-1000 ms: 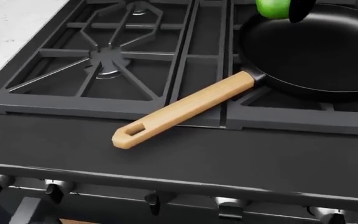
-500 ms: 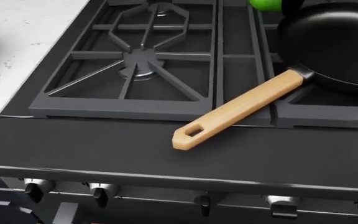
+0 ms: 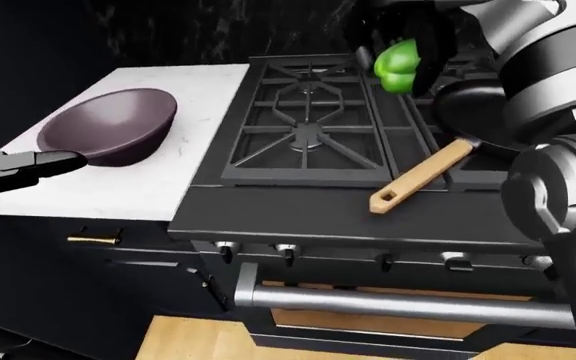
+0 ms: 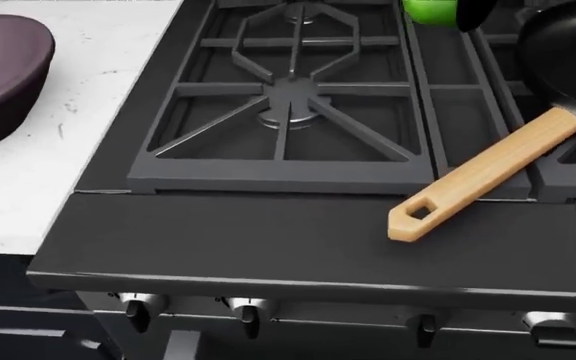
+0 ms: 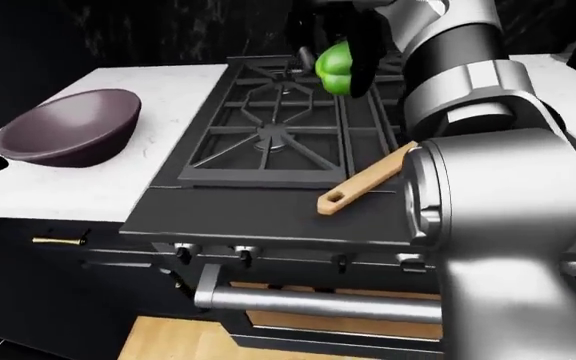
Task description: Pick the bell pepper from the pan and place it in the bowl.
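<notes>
Camera panned left; right hand point(image 3: 408, 46) grips glossy green bell pepper point(image 3: 396, 64).

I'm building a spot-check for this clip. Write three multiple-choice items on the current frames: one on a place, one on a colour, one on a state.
1. Where does the bowl stand?
A. on the white counter, left of the stove
B. on a burner grate
C. inside the pan

2. What colour is the pan handle?
A. black
B. light wood tan
C. red

3. What is the state of the bell pepper?
A. lying in the pan
B. resting in the bowl
C. held in the right hand, above the stove

Answers:
1 A, the bowl sits on the pale counter.
2 B, the handle is tan against the black pan.
3 C, dark fingers wrap the green pepper.
</notes>
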Available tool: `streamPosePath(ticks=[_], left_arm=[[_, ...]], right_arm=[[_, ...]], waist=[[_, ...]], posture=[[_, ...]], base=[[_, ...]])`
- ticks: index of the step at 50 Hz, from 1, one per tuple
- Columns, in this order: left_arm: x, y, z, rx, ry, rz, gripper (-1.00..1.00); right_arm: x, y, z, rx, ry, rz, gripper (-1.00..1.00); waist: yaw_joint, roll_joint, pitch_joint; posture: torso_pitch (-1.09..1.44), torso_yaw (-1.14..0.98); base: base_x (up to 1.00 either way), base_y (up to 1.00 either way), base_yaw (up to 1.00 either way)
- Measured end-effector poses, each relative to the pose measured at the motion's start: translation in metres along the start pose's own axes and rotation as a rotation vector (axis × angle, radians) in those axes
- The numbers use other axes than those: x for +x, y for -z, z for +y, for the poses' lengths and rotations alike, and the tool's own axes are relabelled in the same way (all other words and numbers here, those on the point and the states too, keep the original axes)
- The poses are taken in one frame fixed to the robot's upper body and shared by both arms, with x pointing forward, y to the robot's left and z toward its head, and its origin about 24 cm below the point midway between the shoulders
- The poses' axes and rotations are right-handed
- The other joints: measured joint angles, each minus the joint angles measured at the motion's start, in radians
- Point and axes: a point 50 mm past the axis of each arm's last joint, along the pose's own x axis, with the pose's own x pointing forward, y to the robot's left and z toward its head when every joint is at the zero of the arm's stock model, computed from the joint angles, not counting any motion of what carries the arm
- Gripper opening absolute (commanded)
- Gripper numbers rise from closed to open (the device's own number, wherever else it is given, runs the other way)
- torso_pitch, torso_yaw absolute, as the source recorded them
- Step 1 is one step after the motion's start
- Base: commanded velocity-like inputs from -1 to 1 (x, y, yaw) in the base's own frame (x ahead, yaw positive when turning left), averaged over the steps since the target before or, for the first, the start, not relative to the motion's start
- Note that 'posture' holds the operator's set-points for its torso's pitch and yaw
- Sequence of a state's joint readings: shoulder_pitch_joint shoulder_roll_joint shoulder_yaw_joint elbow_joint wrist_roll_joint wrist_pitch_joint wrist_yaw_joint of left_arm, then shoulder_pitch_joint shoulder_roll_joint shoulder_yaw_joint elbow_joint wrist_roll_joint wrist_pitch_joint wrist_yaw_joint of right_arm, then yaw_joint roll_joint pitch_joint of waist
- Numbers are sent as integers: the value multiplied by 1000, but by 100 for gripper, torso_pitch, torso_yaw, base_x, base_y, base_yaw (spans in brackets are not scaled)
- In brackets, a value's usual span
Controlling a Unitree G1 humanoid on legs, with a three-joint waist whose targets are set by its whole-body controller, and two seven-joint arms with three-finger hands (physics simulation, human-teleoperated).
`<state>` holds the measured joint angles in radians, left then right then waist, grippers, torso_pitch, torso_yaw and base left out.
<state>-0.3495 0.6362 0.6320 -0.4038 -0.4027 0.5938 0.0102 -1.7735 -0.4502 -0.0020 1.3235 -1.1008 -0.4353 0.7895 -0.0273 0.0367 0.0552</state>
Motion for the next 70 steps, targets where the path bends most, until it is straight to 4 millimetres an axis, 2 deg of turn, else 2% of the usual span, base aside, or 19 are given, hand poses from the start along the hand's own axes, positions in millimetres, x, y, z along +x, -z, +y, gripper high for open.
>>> streamPosePath(ticks=[4,6,10,15,17,18,22,32,33,34,39,43,46,47,51,61,63,67,70], left_arm=[[0,-2,0,2,3,-6,100],[-1,-1,-3,-5,15,-7,100],[0,2,-5,-7,30,11,100],[1,-6,-3,-2,19,-21,100],[2,-13,-1,1,17,-33,100],[3,-15,1,3,9,-42,100],[0,-4,4,1,-17,-6,100],[1,-1,-5,1,14,-1,100],[0,-2,-5,-1,14,-9,100],[-1,-2,-6,-5,19,-10,100],[0,1,-6,-6,29,5,100],[0,-5,-5,-1,22,-22,100],[0,-7,-4,1,22,-30,100],[1,-6,-2,-1,13,-23,100],[0,0,2,1,-11,7,100],[-2,-5,-8,10,66,-19,100],[-4,-4,-15,3,103,-22,100],[-3,-2,-16,0,120,-7,100],[-3,-8,-12,10,93,-36,100]], right_arm=[[-1,-1,-3,-3,12,-5,-100],[-2,3,0,7,4,6,-100],[1,10,9,24,-39,32,-100],[-2,6,1,13,-11,21,-100],[-2,4,0,10,-9,16,-100],[-1,1,-1,5,-7,8,-100],[6,-4,8,4,-39,-19,-100],[-2,0,-2,1,-1,-7,-100],[-3,1,-3,1,1,-3,-100],[-4,4,-2,6,-1,2,-100],[-1,10,7,27,-50,30,-100],[-5,6,-1,16,-13,16,-100],[-5,5,-3,14,-6,14,-100],[-3,2,-2,12,-10,6,-100],[3,-1,5,14,-44,-12,-100],[-5,-1,-6,7,5,-8,-100],[-4,3,-3,16,-3,1,-100],[-1,8,7,31,-49,23,-100],[-3,6,1,23,-28,19,-100]], waist=[[1,-49,-7],[-12,-31,-6],[0,-36,-16],[7,33,5],[2,76,2],[6,87,-5],[12,65,2],[-4,-43,-5],[-6,-44,-8],[-13,-30,-4],[4,-27,-15],[8,26,2],[7,93,-7],[10,78,-3],[15,61,0],[0,-50,-7],[-12,-30,-4],[0,-34,-15],[9,1,0]], posture=[[0,0],[0,0],[0,0],[0,0],[0,0],[0,0],[0,0],[0,0],[0,0],[0,0],[0,0],[0,0],[0,0],[0,0],[0,0],[0,0],[0,0],[0,0],[0,0]], base=[[0,27,0],[0,27,0],[0,27,0],[0,27,0],[0,27,0],[0,27,0],[1,27,0],[0,27,0],[0,27,0],[0,27,0],[0,27,0],[0,27,0],[0,27,0],[0,27,0],[1,27,0],[0,27,0],[0,27,0],[0,27,0],[0,27,0]])
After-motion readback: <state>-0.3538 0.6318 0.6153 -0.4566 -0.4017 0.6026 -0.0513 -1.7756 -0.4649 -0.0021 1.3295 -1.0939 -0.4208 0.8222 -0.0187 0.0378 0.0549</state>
